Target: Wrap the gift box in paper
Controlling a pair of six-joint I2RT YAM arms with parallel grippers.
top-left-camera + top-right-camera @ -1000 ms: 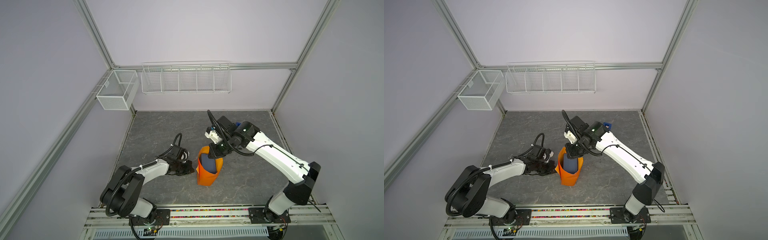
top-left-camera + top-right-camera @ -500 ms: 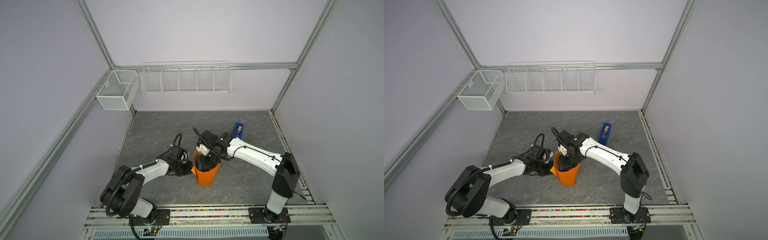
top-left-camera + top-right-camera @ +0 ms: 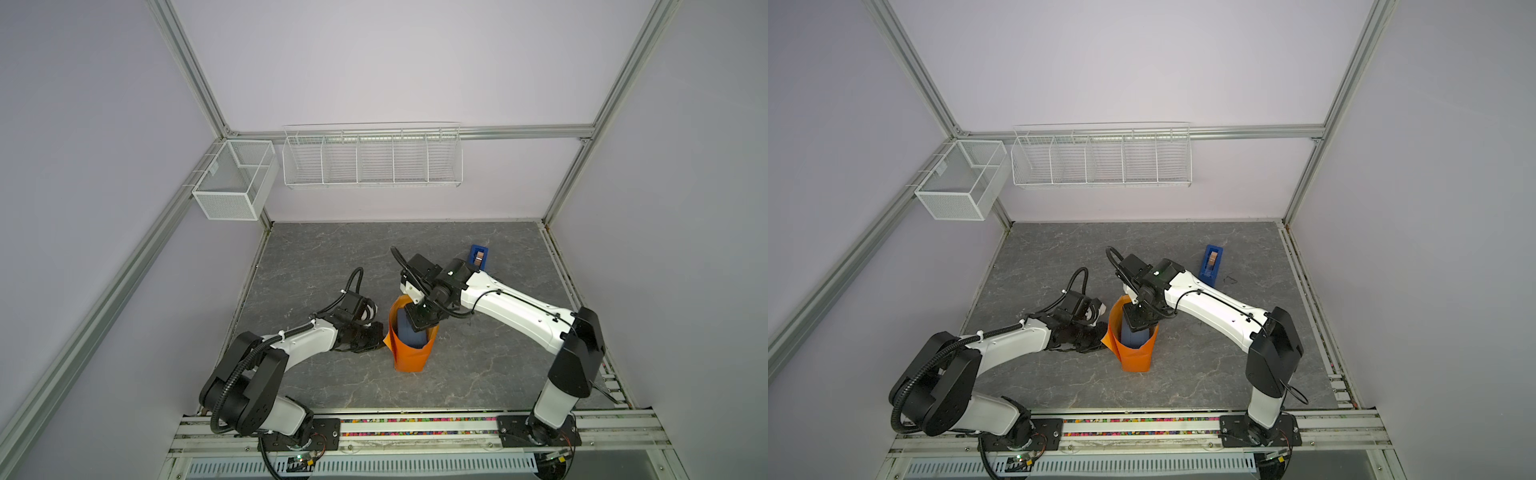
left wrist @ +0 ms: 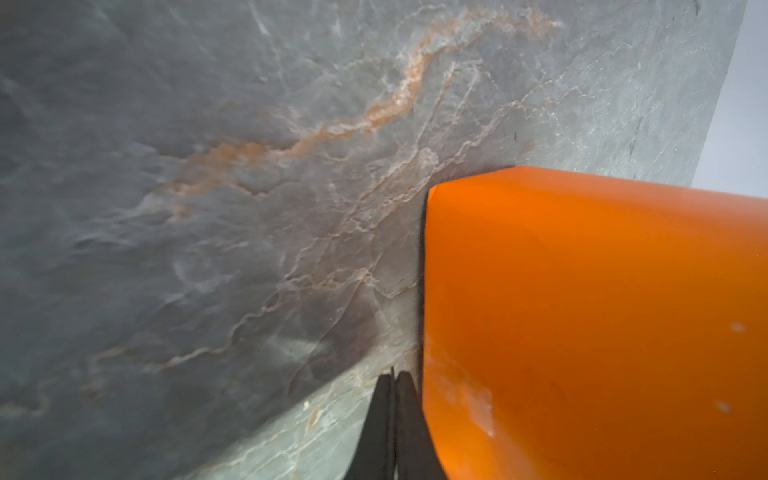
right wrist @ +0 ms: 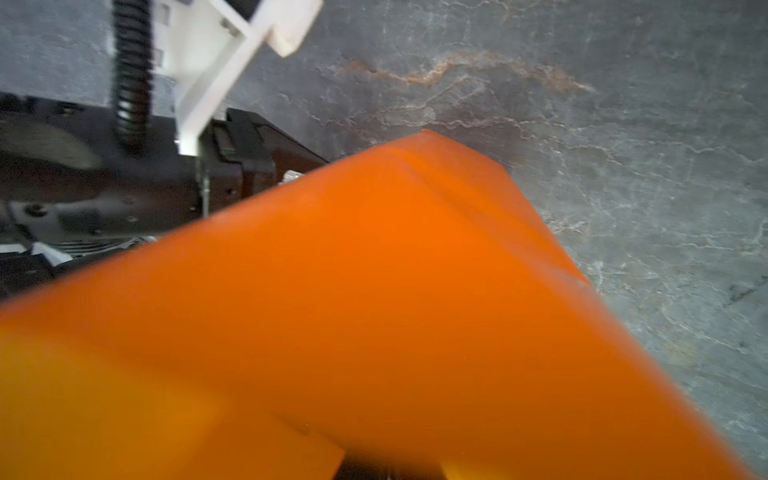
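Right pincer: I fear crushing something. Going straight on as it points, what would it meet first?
Probably the gift box, just below the right pincer inside the paper; depth is unclear, a paper fold may come first.

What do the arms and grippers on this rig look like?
The left arm and right arm match: white link shells, black joints and bases. A black ribbed cable loops at each wrist; the left carries a corrugated conduit. The left gripper and right gripper are black, fingers tapering thin.

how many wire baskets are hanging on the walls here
2. A small mesh basket hangs from the rail on the left wall, near the back corner. A long divided wire rack hangs on the back wall. Both top views show these walls unblocked, so a hidden one is unlikely.
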